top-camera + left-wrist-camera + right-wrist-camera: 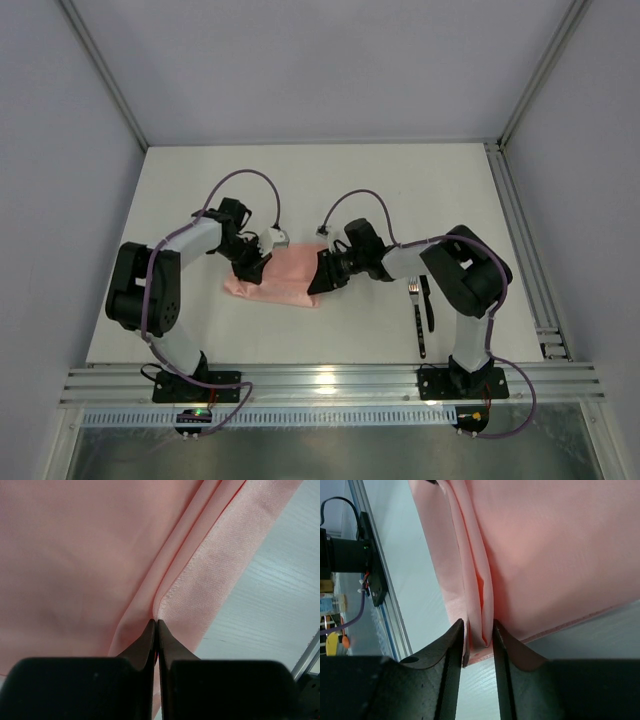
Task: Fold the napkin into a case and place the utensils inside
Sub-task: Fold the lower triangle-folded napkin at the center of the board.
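Only the left hand is pinching the napkin [283,278], which is lying as a flat, wide salmon-pink band near the middle of the desk [330,190], between the arms; the left hand [248,268] is bearing on the band's left part, and the right hand [322,275] is sitting at its right end. Seen from the left wrist, the black fingers [145,645] are pressing together at their tips, clamping a thin raised ridge of cloth where two layers are meeting; a hemmed edge is running diagonally beside them, with bare white desk showing beyond it. Seen from the right wrist, the fingers [451,650] are standing a little apart, with a thicker upright pleat standing loosely in the narrow gap, so this hand is not clamping the napkin; the cloth's hemmed end is lying just past the fingertips. Well apart from the cloth, the utensils [422,315] are lying side by side by the right arm; the fork [417,320], pale tines pointing away from the bases, is lying left of its dark neighbour.
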`<state>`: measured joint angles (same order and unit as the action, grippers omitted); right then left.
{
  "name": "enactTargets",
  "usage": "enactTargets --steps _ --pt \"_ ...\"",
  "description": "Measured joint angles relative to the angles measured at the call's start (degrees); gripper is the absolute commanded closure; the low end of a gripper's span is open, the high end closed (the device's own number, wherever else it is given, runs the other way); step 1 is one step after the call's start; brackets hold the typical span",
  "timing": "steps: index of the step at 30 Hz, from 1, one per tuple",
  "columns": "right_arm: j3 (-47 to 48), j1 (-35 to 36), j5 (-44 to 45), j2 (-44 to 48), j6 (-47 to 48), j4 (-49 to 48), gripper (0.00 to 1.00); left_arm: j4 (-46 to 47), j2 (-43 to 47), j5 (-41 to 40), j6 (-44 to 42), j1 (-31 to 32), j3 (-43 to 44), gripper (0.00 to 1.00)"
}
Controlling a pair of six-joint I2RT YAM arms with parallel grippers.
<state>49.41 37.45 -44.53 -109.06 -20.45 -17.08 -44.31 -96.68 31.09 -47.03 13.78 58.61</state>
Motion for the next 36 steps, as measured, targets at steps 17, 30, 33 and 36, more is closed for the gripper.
enactTargets --steps 17,30,33,36 --pt "-2.4 -2.4 3.0 -1.8 -11.5 -11.6 0.86 0.0 -0.8 0.0 -0.2 0.0 0.0 1.00" --pt "-3.4 -2.7 4.1 -3.6 -13.8 -14.8 0.96 -3.1 -0.8 10.0 -0.5 -6.2 2.4 1.00" --pt "-3.4 -2.7 4.1 -3.6 -13.7 -14.9 0.96 -3.3 -1.0 11.0 -0.3 -6.6 2.8 1.00" --pt "-3.4 -2.7 4.0 -3.6 -13.5 -14.8 0.96 -3.0 -2.0 11.0 0.8 -6.8 3.2 1.00"
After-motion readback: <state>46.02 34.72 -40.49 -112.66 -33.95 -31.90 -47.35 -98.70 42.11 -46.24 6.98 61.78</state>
